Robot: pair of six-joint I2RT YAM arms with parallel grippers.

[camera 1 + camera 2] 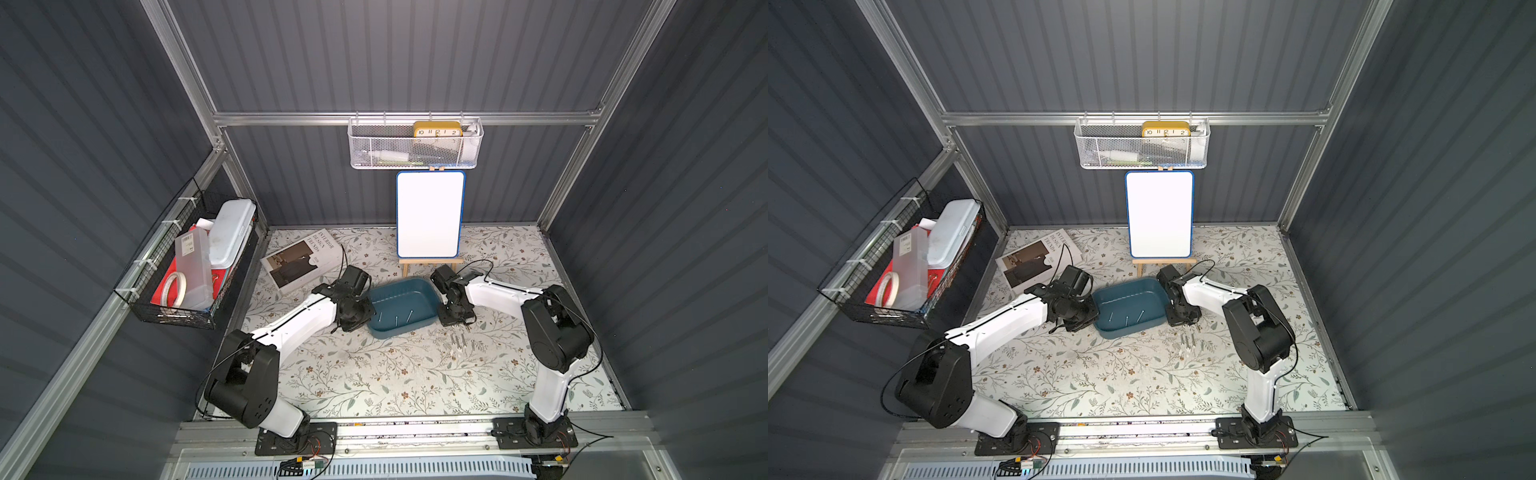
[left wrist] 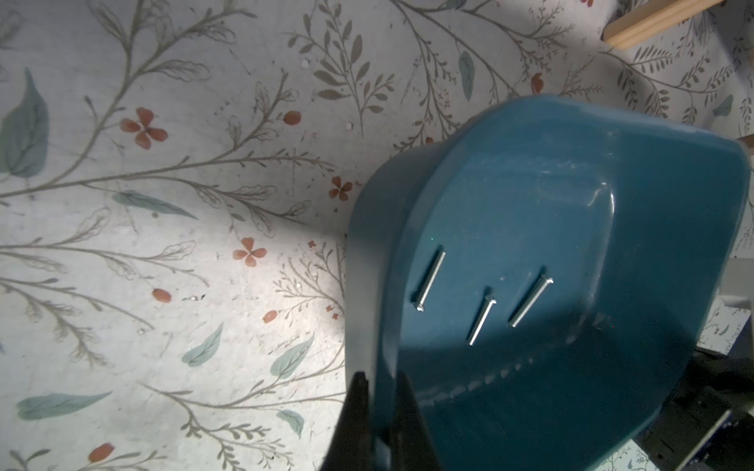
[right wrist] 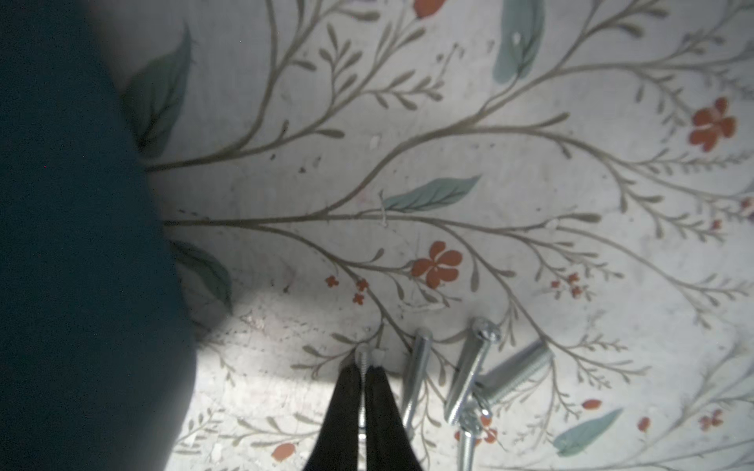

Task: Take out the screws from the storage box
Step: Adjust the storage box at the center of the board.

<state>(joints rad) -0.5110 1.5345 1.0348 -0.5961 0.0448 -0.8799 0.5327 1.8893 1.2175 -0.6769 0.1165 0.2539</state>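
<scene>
L arm extends fwd from its near-left base, forearm low, wrist bent down at the left short end of the storage box. L gripper is clamped onto the box's rim, one finger outside the wall, the other inside, wall pinched btwn them. R arm rises from its near-right base, elbow high, forearm angled back toward centre, wrist pointing down just beside the box's right end. R gripper is outside the box, closed w/ a single screw nipped btwn the tips. The screw's end pokes out past them; can't tell if it touches the table.

The box sits mid-table btwn both grippers. Three screws lie apart on its floor, roughly parallel. More loose screws lie clustered on the table just beside the R gripper; exact count unclear.

Behind the box stands a whiteboard on a wooden easel, close to the R wrist. A book lies flat behind the L wrist. Black wire basket on the left wall and white mesh basket w/ a yellow clock on the back wall are well apart from both arms.
</scene>
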